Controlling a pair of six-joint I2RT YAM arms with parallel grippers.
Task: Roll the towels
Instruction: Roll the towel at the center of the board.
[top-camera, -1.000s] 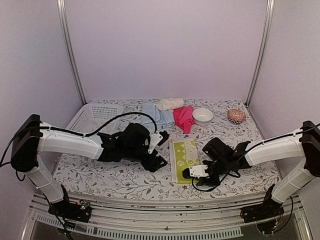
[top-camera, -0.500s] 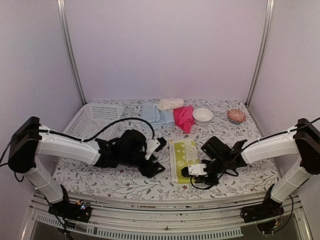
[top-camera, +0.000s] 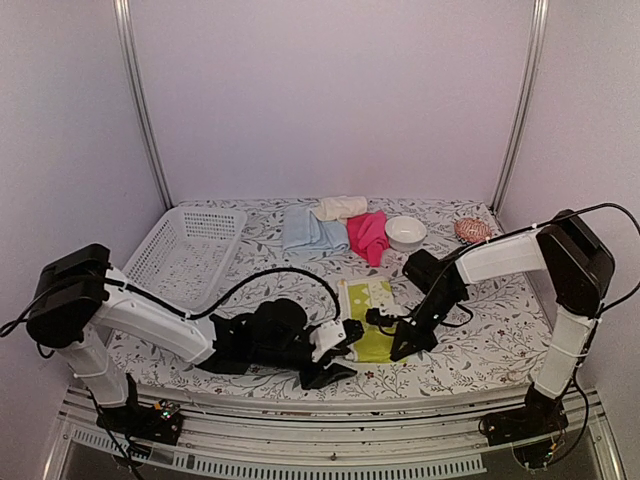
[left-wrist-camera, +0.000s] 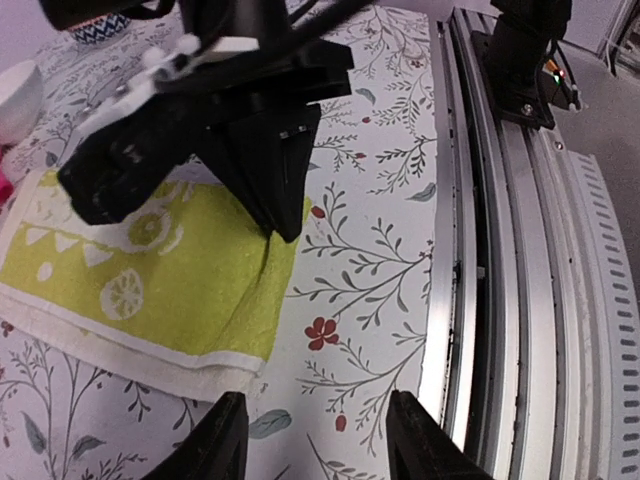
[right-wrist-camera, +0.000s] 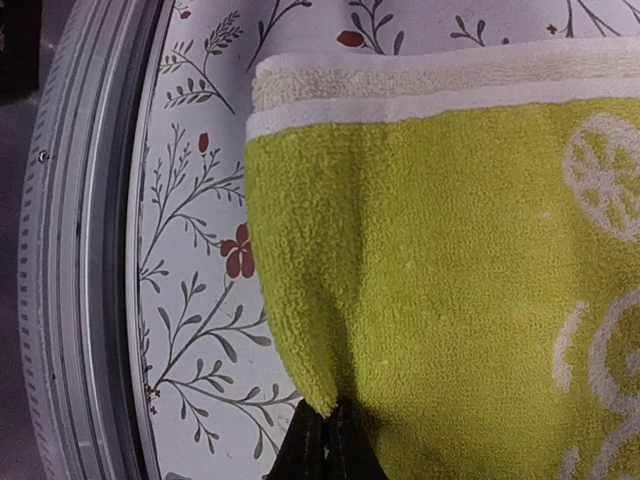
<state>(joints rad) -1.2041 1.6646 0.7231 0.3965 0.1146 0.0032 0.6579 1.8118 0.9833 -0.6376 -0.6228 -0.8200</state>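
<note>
The yellow-green towel (top-camera: 368, 303) with white pattern lies flat near the table's front. My right gripper (top-camera: 396, 348) is shut on its near right edge; in the right wrist view the fingertips (right-wrist-camera: 325, 445) pinch a raised fold of the towel (right-wrist-camera: 450, 250). My left gripper (top-camera: 343, 353) is open, just off the towel's near left corner. In the left wrist view its fingers (left-wrist-camera: 225, 440) straddle bare covering beside the towel (left-wrist-camera: 150, 270), and the right gripper (left-wrist-camera: 280, 225) pinches the edge. The light blue towel (top-camera: 308, 230), cream towel (top-camera: 340, 207) and hot pink towel (top-camera: 367, 235) lie at the back.
A white basket (top-camera: 190, 250) stands at the back left. A white bowl (top-camera: 405, 232) and a small patterned bowl (top-camera: 472, 232) sit at the back right. The table's metal front rail (left-wrist-camera: 500, 250) runs close to both grippers.
My left gripper has moved nearer and rightward to the towel's near left corner. My right gripper has swung in over the towel's near right edge and closed on it.
</note>
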